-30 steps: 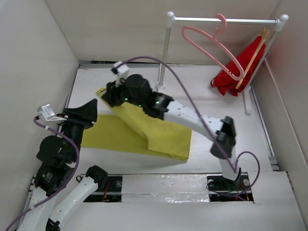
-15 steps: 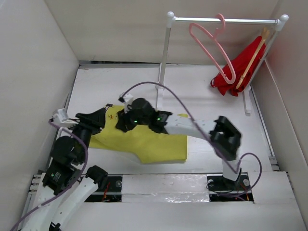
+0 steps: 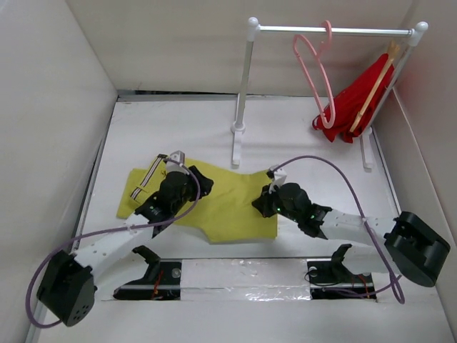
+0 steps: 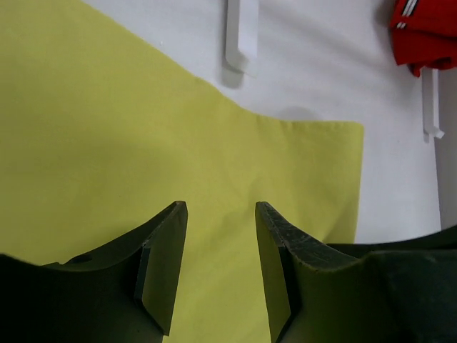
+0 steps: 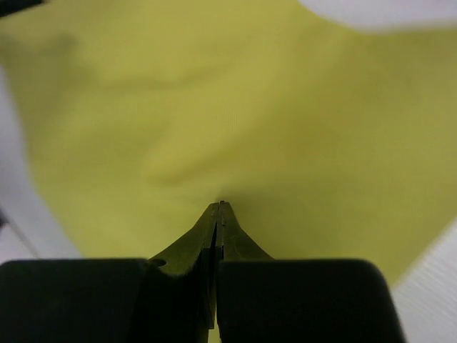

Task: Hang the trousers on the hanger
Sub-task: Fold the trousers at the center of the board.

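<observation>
The mustard-yellow trousers (image 3: 228,204) lie flat on the table, with their striped waistband (image 3: 145,184) at the left. My left gripper (image 3: 202,184) hovers low over their left half, open, and only yellow cloth (image 4: 107,128) shows between its fingers. At the trousers' right edge my right gripper (image 3: 261,204) is shut, and the fabric (image 5: 228,107) lies flat beneath its tips (image 5: 220,206). The pink hanger (image 3: 307,78) hangs by its hook from the rack rail at the back right, far from both grippers.
A white rack post (image 3: 243,78) stands just behind the trousers; its foot (image 4: 240,36) appears in the left wrist view. A red garment (image 3: 353,103) on a wooden hanger hangs at the rack's right end. Walls close in on the left, back and right.
The trousers spread out flat on the table. My right gripper moved to their right edge and shut. My left arm swung onto them. The pink hanger turned on its hook.
</observation>
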Motion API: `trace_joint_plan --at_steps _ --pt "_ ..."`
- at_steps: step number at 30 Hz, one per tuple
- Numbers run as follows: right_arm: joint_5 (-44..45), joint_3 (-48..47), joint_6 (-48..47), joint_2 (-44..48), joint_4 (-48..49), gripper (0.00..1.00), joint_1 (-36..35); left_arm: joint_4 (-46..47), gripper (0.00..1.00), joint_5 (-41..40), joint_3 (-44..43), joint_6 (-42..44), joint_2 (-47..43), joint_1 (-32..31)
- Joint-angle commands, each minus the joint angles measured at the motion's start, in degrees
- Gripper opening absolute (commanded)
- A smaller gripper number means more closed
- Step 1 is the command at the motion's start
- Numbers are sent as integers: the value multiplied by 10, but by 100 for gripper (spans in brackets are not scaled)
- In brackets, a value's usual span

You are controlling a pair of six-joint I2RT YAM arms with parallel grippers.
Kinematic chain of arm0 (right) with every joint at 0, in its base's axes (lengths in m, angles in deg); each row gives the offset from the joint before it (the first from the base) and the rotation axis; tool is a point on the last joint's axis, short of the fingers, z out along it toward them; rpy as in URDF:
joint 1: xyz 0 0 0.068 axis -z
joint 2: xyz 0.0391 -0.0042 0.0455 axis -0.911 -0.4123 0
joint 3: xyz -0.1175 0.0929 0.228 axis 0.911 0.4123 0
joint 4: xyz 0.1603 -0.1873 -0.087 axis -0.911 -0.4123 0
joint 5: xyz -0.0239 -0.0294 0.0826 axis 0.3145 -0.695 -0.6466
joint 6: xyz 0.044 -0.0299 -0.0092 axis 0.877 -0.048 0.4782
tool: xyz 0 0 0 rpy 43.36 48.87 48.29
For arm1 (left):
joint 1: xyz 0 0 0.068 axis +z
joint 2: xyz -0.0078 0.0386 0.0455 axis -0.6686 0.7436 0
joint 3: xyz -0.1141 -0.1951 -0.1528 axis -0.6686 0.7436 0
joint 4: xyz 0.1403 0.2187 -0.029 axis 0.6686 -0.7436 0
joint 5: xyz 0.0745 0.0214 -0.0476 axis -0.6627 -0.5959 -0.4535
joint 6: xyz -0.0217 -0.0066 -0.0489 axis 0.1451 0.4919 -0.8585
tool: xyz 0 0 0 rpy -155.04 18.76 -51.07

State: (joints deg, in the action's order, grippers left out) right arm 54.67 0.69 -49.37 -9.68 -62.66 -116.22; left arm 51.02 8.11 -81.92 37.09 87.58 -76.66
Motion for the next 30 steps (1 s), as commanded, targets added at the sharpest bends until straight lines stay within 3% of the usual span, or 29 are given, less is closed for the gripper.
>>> trace_joint_plan --at_steps 1,5,8,12,18,21,24,30 --pt "13 25 49 -5 41 0 41 127 40 24 41 -40 58 -2" --pt "35 106 140 -26 112 0 77 121 42 -38 94 -75 74 23" --pt "32 172 166 -25 167 0 107 107 43 -19 126 -82 48 102" --pt "27 168 141 18 93 0 115 78 43 -5 162 -92 -27 177" --pt "24 65 61 137 -58 3 87 48 44 18 155 -61 -166 170" --pt "34 40 44 143 -40 3 87 31 43 13 114 -43 -177 141" --pt "19 34 37 85 24 2 136 49 41 30 92 -27 -160 105" --pt "-61 -21 42 -131 120 0 239 106 36 58 83 -11 -94 36"
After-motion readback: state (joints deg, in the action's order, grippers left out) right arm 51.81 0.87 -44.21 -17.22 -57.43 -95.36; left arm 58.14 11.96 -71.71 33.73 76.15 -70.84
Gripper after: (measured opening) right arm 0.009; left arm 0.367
